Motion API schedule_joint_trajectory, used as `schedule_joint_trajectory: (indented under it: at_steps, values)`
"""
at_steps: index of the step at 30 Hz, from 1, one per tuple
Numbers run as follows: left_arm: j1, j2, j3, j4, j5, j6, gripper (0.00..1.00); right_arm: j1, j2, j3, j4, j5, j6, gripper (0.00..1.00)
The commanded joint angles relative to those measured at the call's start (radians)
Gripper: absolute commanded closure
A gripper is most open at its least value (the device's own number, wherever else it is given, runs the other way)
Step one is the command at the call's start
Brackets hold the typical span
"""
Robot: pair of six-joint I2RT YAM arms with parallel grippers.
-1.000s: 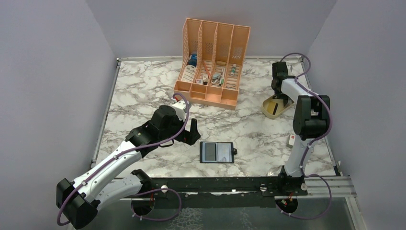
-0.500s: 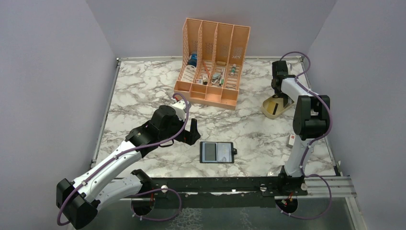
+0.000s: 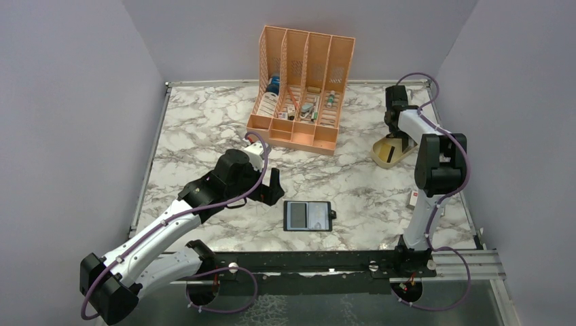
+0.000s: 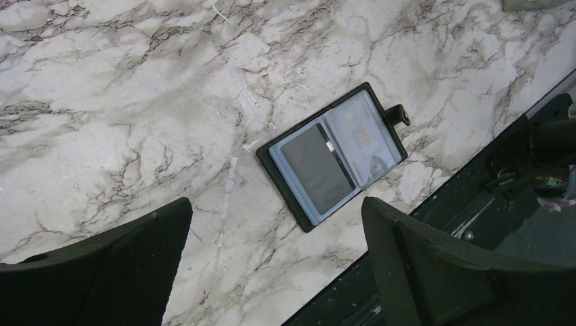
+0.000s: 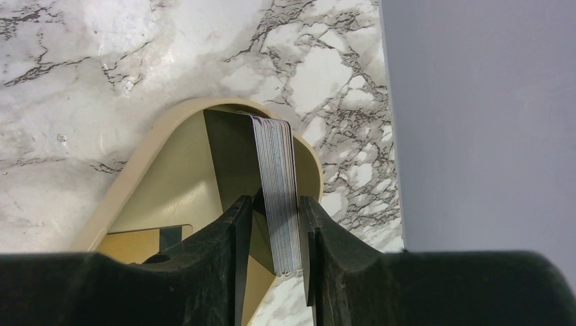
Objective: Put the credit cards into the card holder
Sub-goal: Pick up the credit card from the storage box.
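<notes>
On the veined marble table [image 3: 204, 129] a smooth beige oval dish [image 5: 142, 170] is set far right. A black card holder [image 4: 333, 159] is laid open, grey pockets upward, beneath the widely spread left gripper [image 4: 275, 204]. Thin credit cards [image 5: 278, 183], stacked on edge in the dish, are between the right gripper's closing fingers.

White arms [image 3: 159, 229] with black joints [image 3: 234, 168], purple cables [image 3: 253, 178], black fingers [image 4: 435, 272].

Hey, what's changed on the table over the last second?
Barely anything: the right arm nudged slightly over the beige dish, where the right fingers are closing around the stack of credit cards. The left fingers, open card holder and orange organizer stayed put.
</notes>
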Motion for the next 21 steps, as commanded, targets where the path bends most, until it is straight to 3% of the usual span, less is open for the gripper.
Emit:
schedule_joint_trajectory:
  at_steps: [1,10,21]
  values:
    - [0.004,-0.014,0.014,-0.005,-0.014,0.009,0.01,-0.009,0.014,0.024,0.025,-0.003,-0.013,0.70]
    - [0.006,-0.014,0.015,-0.006,-0.014,0.009,0.01,-0.009,0.000,0.033,0.023,0.004,-0.017,0.82]
    - [0.009,-0.015,0.013,-0.004,-0.010,0.007,0.01,-0.008,-0.018,0.039,0.010,-0.013,-0.013,0.89]
